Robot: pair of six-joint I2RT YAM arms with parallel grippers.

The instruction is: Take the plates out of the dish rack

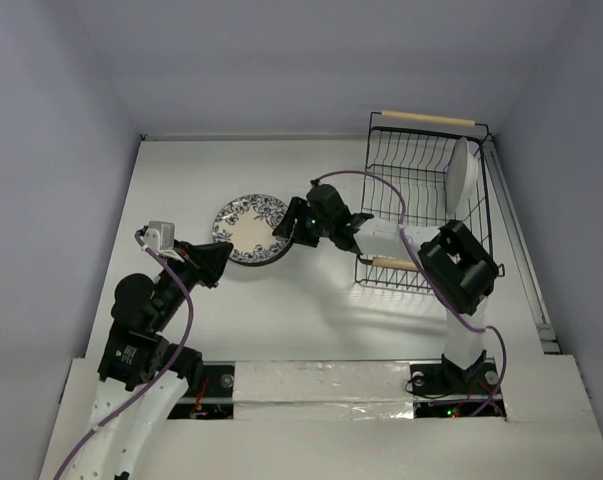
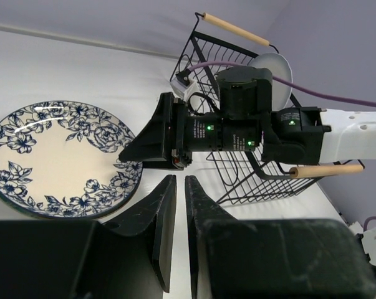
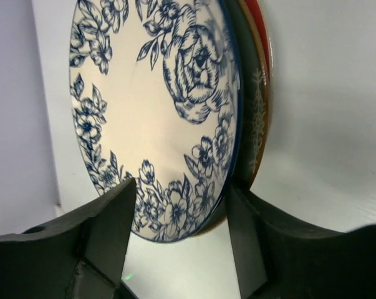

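Two grippers sit at the stack of plates on the table. The right gripper has its jaws well apart with the near rim of the stack between them; I judge it clamps nothing, since the cream floral-rimmed plate lies flat on top under its own weight. The left gripper hovers just beside the stack on the opposite side, its fingers nearly together with only a thin slit between them and nothing in it. Under the floral plate the right wrist view shows a grey-brown plate and a red rim. Well apart to the right stands the dish rack; the white plate stands on edge at its right end, the only plate seen in it, so the task looks nearly done. That plate is likely stiff, glazed and slippery, fairly heavy for a two-finger pinch, and liable to chip against the wires; the place to take it is the upper rim, fingers on front and back faces, with a lift straight up before any swing toward the stack.
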